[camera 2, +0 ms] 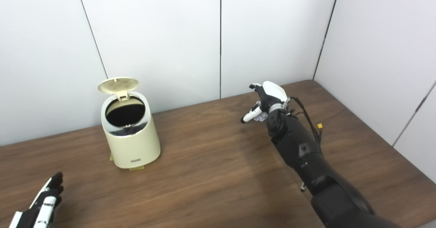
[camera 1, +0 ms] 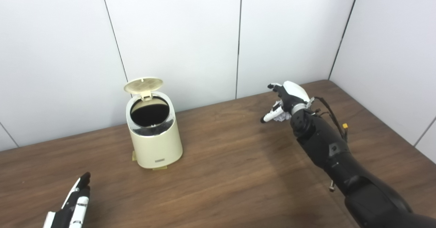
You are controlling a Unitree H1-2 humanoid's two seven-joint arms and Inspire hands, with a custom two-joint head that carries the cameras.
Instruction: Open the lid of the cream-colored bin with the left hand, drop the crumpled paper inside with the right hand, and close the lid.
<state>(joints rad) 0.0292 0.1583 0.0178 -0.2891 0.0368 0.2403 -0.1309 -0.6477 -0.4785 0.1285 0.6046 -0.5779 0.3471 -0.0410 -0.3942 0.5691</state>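
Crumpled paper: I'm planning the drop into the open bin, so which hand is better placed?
The right hand: its fingers curl over the crumpled paper. The left hand is raised and empty, and the bin's lid is up.

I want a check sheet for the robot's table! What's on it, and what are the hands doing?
Surface: brown wood table, bare apart from the bin and the crumpled paper.
Job's things: cream bin, lid up, inside dark; crumpled paper on the table under the right hand.
Clutter: nothing seen.
Hands: right hand part open around the paper, off to the bin's right; left hand raised at the near edge, holds nothing.
Cables: wires along the right forearm.
Surroundings: white wall panels.
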